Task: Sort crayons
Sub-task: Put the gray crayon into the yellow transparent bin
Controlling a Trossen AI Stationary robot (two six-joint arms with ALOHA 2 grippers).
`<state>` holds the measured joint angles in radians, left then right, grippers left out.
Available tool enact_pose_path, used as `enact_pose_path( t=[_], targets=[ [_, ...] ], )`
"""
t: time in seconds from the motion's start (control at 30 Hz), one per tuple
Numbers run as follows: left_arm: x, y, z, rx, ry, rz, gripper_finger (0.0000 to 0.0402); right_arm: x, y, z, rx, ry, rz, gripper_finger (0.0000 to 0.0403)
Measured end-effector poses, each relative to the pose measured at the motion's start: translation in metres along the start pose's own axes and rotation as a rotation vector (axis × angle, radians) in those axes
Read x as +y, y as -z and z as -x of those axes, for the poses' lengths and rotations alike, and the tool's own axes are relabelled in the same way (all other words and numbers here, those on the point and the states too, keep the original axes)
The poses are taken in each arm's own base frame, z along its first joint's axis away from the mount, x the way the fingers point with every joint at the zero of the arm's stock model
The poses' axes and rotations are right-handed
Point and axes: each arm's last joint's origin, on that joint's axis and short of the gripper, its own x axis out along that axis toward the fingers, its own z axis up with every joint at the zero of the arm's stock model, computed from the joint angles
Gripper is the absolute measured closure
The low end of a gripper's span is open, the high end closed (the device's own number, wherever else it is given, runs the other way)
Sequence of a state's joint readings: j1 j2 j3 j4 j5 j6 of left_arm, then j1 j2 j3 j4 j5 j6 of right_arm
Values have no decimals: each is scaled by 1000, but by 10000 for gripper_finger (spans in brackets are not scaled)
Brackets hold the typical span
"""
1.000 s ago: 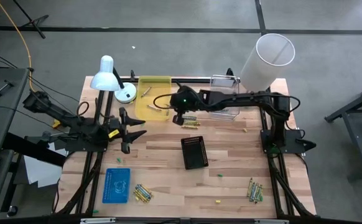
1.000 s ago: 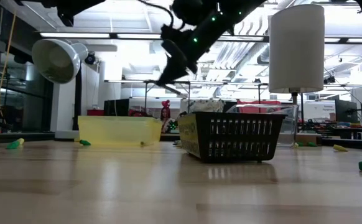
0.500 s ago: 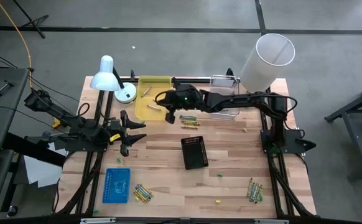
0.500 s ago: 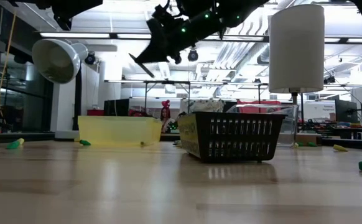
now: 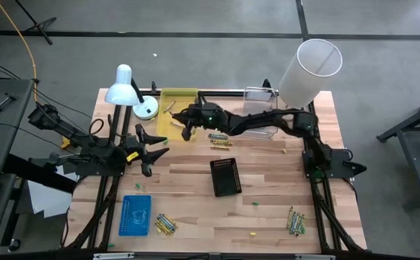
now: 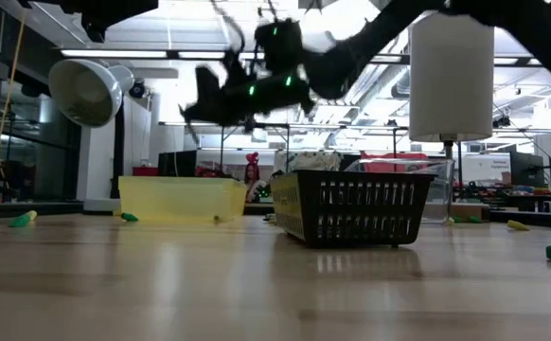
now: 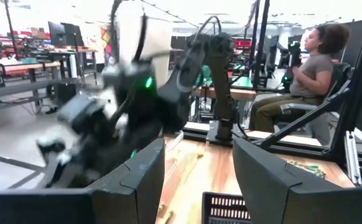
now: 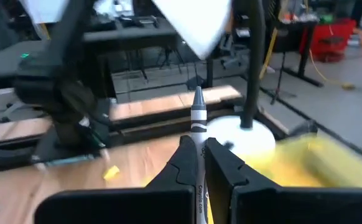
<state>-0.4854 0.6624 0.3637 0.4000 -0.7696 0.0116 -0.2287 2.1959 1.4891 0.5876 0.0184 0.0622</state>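
Right gripper: the right gripper (image 8: 196,163) was seen over the yellow tray (image 5: 178,101) at the far side of the table (image 5: 195,209), its fingers pressed together on a grey crayon (image 8: 198,118) that stood up between them.
Left gripper: the left gripper (image 5: 151,144) was held out over the left part of the table, jaws spread, nothing between them.
Crayons: loose heaps were seen near the blue tray (image 5: 136,214) at the near left (image 5: 165,224), near the right corner (image 5: 294,219), and just beyond the black basket (image 5: 226,177), by the clear tray (image 5: 262,101) (image 5: 219,139).
Risk, release point: the crayon was judged likely to fall outside the yellow tray if let go while the arm was over the rim or beside the lamp (image 5: 125,87).
Risk, grip: only a short length was pinched, so a slip or a tilt during a swing was thought possible.
Risk, wrong bin: it could not be settled which tray was meant for grey, so a mis-sort was held possible.
Hard to make out: the right arm was smeared in the low and left wrist views; the gripper's height above the tray could not be judged.
Hidden: the contents of the basket and the clear tray could not be read; a seated person (image 7: 299,68) was seen beyond the table.
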Motion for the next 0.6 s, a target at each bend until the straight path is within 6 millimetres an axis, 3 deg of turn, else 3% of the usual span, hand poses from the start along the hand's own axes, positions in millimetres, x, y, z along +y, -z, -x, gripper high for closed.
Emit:
enact_pose_path(
  t=[0.23, 0.6],
  targets=[
    [0, 0, 0, -1, -1, 1, 227, -2, 43, -12, 61, 101, -47, 403],
    [0, 0, 0, -2, -4, 1, 227, -2, 47, -13, 74, 113, -62, 384]
  ],
)
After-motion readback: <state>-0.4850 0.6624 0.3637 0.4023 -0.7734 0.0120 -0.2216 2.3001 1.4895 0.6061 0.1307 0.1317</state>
